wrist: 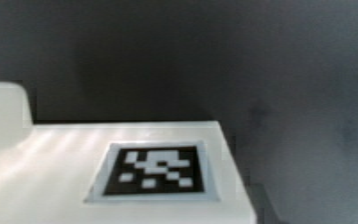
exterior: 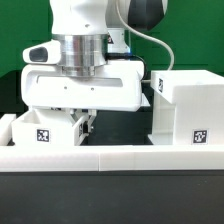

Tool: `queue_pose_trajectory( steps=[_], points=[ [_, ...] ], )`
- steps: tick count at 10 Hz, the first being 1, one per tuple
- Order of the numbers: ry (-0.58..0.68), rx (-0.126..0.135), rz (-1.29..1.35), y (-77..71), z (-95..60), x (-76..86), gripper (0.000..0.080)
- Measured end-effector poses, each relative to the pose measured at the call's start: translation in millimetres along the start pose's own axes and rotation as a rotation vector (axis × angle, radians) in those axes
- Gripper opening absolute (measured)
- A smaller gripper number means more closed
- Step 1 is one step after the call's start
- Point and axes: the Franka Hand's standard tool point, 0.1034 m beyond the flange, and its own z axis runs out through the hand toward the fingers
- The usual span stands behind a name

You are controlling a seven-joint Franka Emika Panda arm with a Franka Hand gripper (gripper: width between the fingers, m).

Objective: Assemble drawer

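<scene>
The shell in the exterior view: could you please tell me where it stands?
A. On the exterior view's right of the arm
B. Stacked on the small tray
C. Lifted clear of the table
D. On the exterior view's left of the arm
A: the shell rests on the table at the exterior view's right of the arm, apart from the tray, which sits at the left.

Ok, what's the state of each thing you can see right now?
gripper: lowered at the small tray, closed almost fully.
small tray: resting on the table, tagged side toward the exterior camera, not in the box shell.
box shell: standing at the exterior view's right, apart from the tray.
border blocks: lying in a row along the front.
</scene>
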Motion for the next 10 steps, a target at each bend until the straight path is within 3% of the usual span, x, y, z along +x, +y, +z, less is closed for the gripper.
queue_pose_trajectory(
  steps=[4,6,8,10],
  points=[
    [-0.013,0.003,-0.214,-3.7,-11.3,-8.8,0.0041],
    [-0.029,0.004,-0.293,0.2,-7.1,-19.1,0.0041],
    [-0.029,0.004,-0.295,-0.3,-6.7,-18.8,0.0041],
    [-0.030,0.003,-0.462,-0.6,-6.6,-18.9,0.0041]
  ],
)
